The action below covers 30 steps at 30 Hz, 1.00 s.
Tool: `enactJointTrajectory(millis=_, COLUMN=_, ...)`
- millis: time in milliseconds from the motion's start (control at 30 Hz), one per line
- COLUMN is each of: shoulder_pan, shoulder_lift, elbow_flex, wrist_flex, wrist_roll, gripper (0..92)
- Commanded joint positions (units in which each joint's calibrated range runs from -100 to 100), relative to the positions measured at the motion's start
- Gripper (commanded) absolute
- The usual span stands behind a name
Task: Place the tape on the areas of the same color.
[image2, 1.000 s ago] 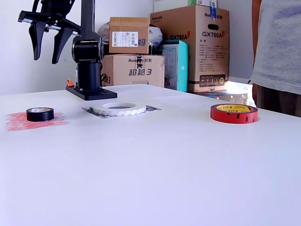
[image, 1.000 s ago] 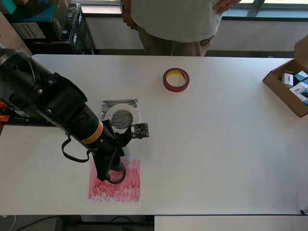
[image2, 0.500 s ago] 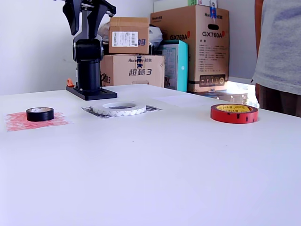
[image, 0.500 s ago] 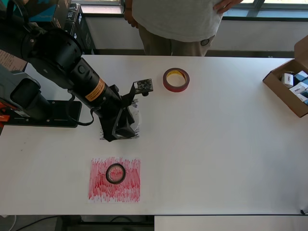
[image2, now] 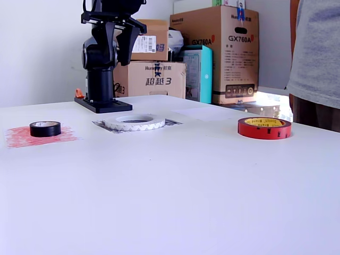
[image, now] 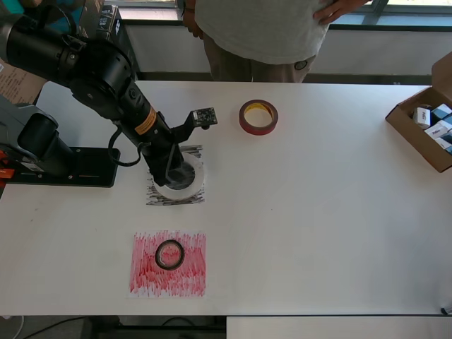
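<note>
Left of centre in the overhead view, I'm hovering the gripper point(image: 171, 167), open and empty, over the white tape point(image: 179, 174) sitting on the black patch point(image: 157, 195); the black tape point(image: 169, 254) is lying on the red patch point(image: 145, 277), the red tape point(image: 258, 116) on bare table point(image: 318, 212) — nothing matches yet.

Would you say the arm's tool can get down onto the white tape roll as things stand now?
Probably yes. The tool hangs open above the white tape roll, which lies flat on the black patch. Nothing stands between them, and the black tape roll and red tape roll lie well aside.
</note>
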Motion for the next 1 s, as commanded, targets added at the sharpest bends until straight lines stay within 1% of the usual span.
enactJointTrajectory(millis=0, shoulder_pan=0.14, shoulder_lift=0.16, elbow_flex=0.86, wrist_flex=-0.25, wrist_roll=-0.58, gripper=48.2)
enactJointTrajectory(millis=200, shoulder_pan=1.09, shoulder_lift=0.26, elbow_flex=1.05, wrist_flex=-0.25, wrist_roll=-0.74, gripper=48.4)
enactJointTrajectory(millis=533, shoulder_pan=-0.41, shoulder_lift=3.81, elbow_flex=1.41, wrist_flex=-0.33, wrist_roll=-0.82, gripper=48.3)
enactJointTrajectory(millis=967, shoulder_pan=-0.41, shoulder_lift=9.43, elbow_flex=1.50, wrist_flex=0.43, wrist_roll=-0.58, gripper=48.4)
